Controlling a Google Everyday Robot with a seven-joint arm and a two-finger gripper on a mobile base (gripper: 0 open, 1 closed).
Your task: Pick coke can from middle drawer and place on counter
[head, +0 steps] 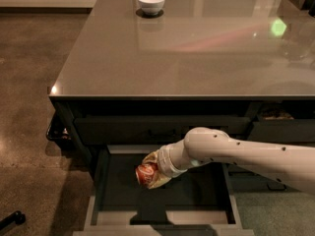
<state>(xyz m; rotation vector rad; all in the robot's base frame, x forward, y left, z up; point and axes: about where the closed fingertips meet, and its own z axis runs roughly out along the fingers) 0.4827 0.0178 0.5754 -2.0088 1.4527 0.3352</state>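
Observation:
The middle drawer [101, 178] is pulled open below the counter [197, 48], showing a flat dark bottom and a lighter grey rim. My gripper [150, 170] is shut on the coke can [145, 174], a small red can with its side facing the camera. The can hangs above the drawer floor, over the drawer's left half, below the counter's front edge. My white arm [246, 154] reaches in from the right. The gripper covers part of the can's side.
A white bowl [151, 2] stands at the back of the counter. A closed drawer front [147, 129] lies just above the open drawer. Another drawer [280, 127] sits at the right. Brown floor lies to the left.

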